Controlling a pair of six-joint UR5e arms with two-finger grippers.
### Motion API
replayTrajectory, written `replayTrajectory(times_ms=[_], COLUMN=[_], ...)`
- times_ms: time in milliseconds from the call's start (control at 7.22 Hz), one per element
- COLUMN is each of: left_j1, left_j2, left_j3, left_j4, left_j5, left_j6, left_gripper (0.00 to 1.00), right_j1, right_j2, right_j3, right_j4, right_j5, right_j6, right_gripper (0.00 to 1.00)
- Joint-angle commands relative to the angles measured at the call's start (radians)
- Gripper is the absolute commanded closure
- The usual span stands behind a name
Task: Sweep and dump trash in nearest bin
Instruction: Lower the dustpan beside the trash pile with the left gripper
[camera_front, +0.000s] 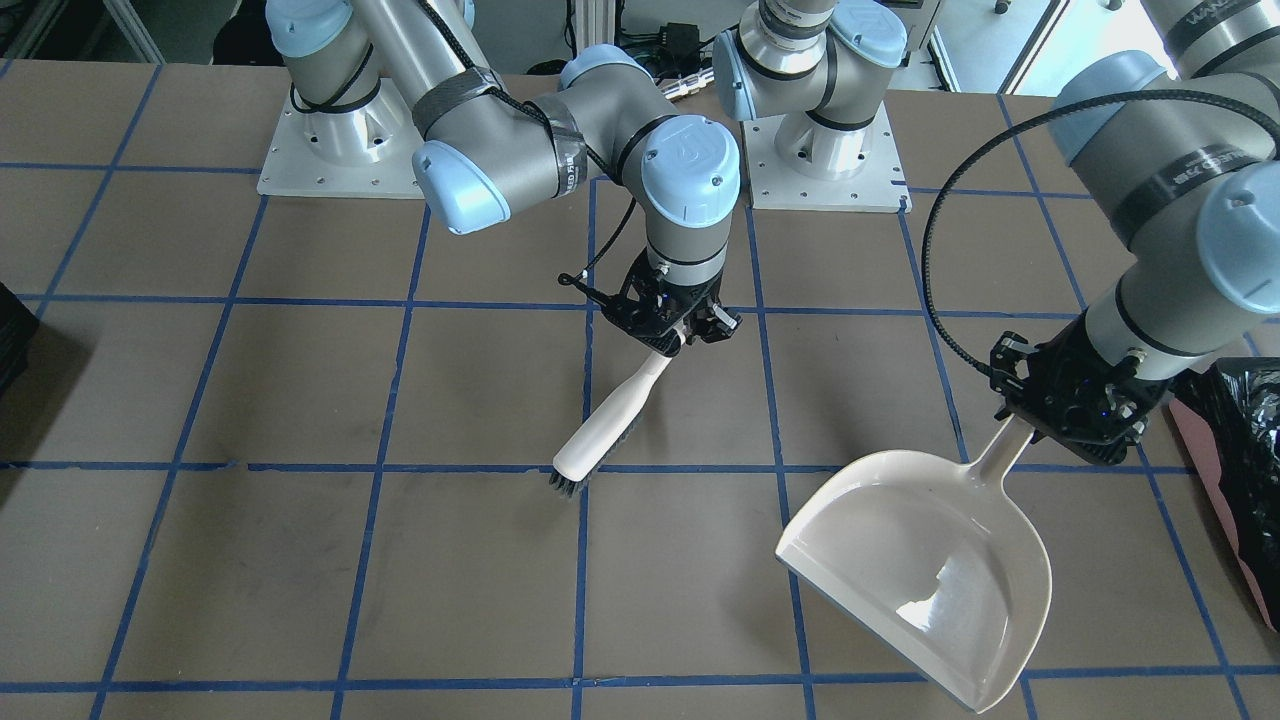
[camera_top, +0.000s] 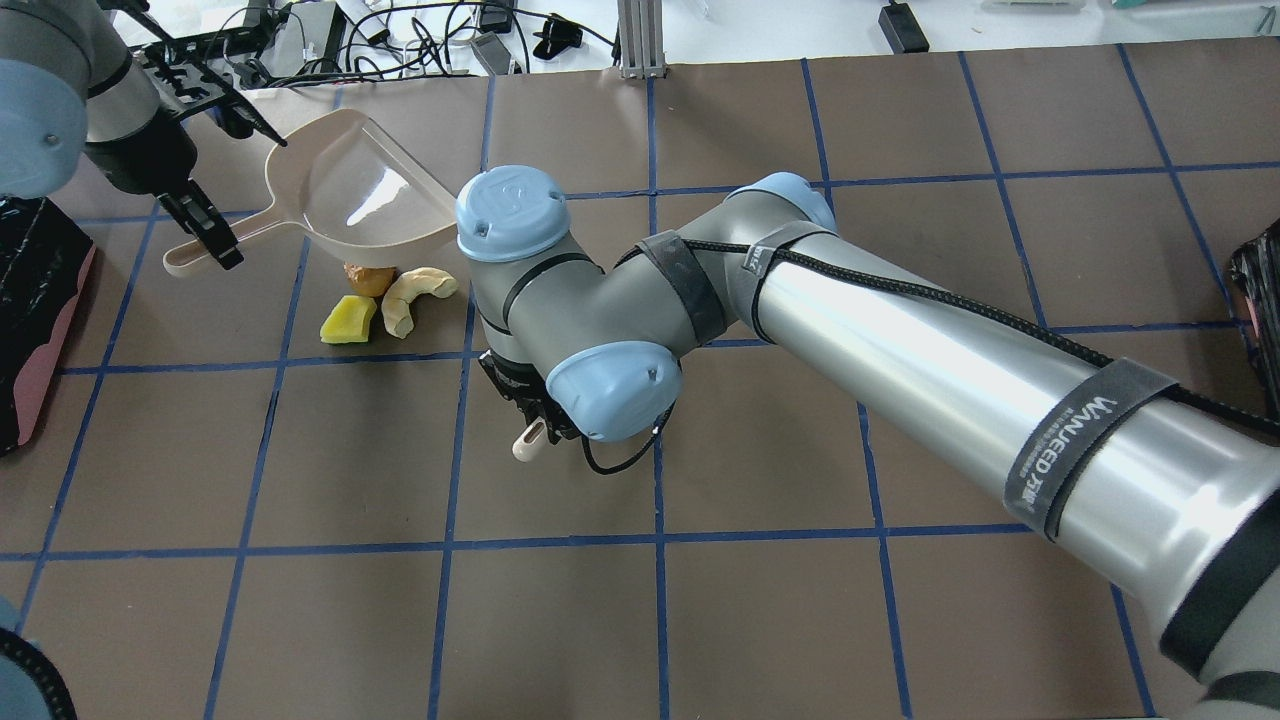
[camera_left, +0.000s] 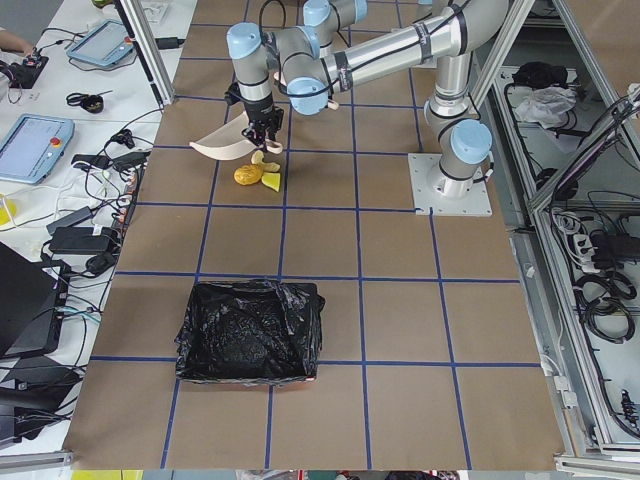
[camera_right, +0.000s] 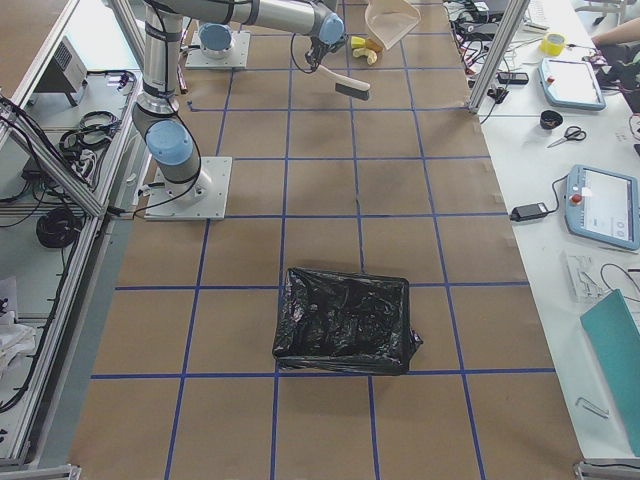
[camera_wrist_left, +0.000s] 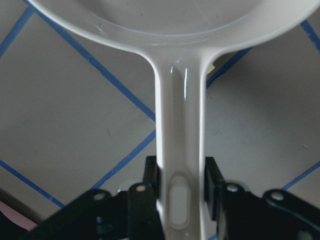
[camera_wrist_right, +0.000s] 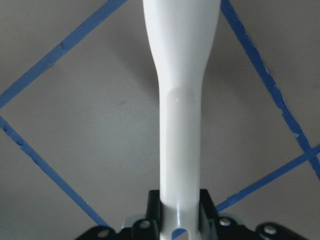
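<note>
Overhead: bin (camera_top: 35, 270) sits well out at 9 o'clock from the trash (camera_top: 400, 305). Left gripper (camera_wrist_left: 182, 177) is clamped on the dustpan (camera_top: 370, 195) handle, pan at 12 o'clock of the pieces. Right gripper (camera_wrist_right: 179, 202) is squeezed on the brush (camera_front: 610, 420) handle, off around 4 o'clock. The pale slice (camera_top: 415, 295), yellow wedge (camera_top: 348, 320) and orange-brown lump (camera_top: 368, 279) huddle together on the table (camera_top: 760, 620), lump half hidden by the pan's edge.

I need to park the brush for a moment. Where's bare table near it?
Bare table lies robot-side of the trash, between the bin and the brush. Crowded: around the dustpan, its lip right by the trash pieces.
</note>
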Motion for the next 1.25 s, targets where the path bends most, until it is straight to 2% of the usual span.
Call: replayTrajectory(times_ms=[0,277,831,1108], left_j1=[0.063,0.151,0.255,0.281], left_j2=[-0.003,-0.029,-0.103,-0.13], left_j3=[-0.022,-0.014,0.035,0.039], left_j4=[0.014,0.046,0.134,0.141], left_j5=[0.002,-0.002,0.008,0.065], left_j6=[0.211,0.412,0.803,0.918], left_gripper=[1.0,1.0,1.0,1.0], right_j1=[0.002,0.005,0.045,0.052], right_j2=[0.003,0.009,0.101,0.13], right_j3=[-0.004,-0.019,-0.145,-0.185], right_j4=[0.0,-0.002,0.007,0.007], right_j5=[0.0,0.001,0.0,0.001], right_j6=[0.0,0.003,0.022,0.026], right_gripper=[1.0,1.0,1.0,1.0])
